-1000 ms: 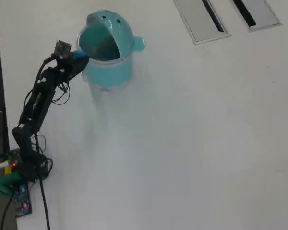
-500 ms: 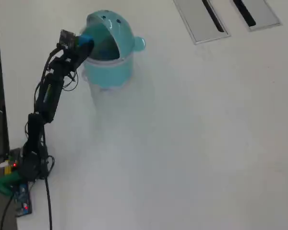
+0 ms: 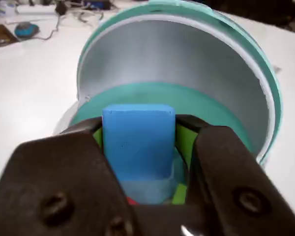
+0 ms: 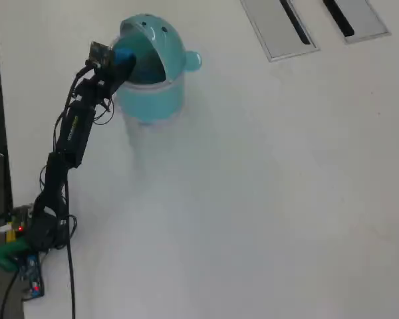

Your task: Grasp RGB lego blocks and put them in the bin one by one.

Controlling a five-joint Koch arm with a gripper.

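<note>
The light-teal bin (image 4: 153, 96) stands at the upper left of the overhead view, its domed lid (image 4: 161, 36) tipped back. My gripper (image 4: 122, 58) hangs at the left rim of the bin's opening, shut on the blue block (image 4: 125, 56). In the wrist view the blue block (image 3: 137, 140) fills the gap between the two black jaws of my gripper (image 3: 137, 123). The bin's teal rim (image 3: 211, 105) and the grey inside of its lid (image 3: 177, 54) lie just beyond. Small patches of green (image 3: 181, 192) and red (image 3: 132, 200) show beneath the block; I cannot tell what they are.
Two grey recessed slots (image 4: 279, 26) (image 4: 356, 16) lie in the white table at the top right. The arm's base with boards and cables (image 4: 26, 246) sits at the lower left, near the table's left edge. Cables and small items (image 3: 34, 19) lie beyond the bin.
The arm has stretched further up and right. The gripper has carried the blue block a little way sideways at the bin's opening.
</note>
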